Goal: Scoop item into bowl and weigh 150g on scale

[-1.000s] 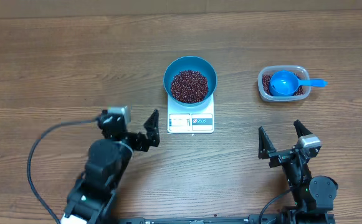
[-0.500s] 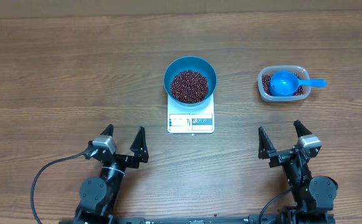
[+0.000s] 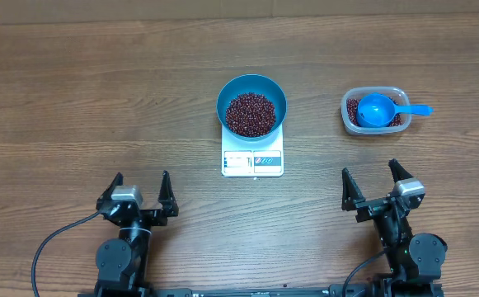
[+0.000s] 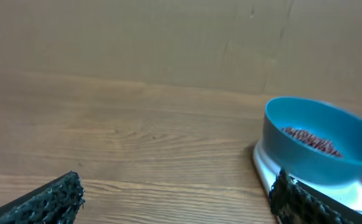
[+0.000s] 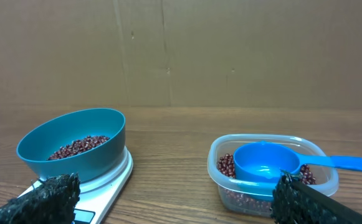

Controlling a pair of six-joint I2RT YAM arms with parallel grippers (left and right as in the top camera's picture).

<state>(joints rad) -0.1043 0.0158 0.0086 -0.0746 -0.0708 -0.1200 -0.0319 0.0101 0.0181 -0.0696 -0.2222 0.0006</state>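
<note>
One bowl (image 3: 276, 97) of beans (image 3: 251, 114) sits on one scale (image 3: 252, 162), mid desk (image 3: 74, 99). One clear tub (image 3: 345, 111) to the right holds more beans and one blue scoop (image 3: 375, 110). Left end effector (image 3: 141, 179) and right end effector (image 3: 369, 172) are both wide open and empty, near the desk's front edge.
</note>
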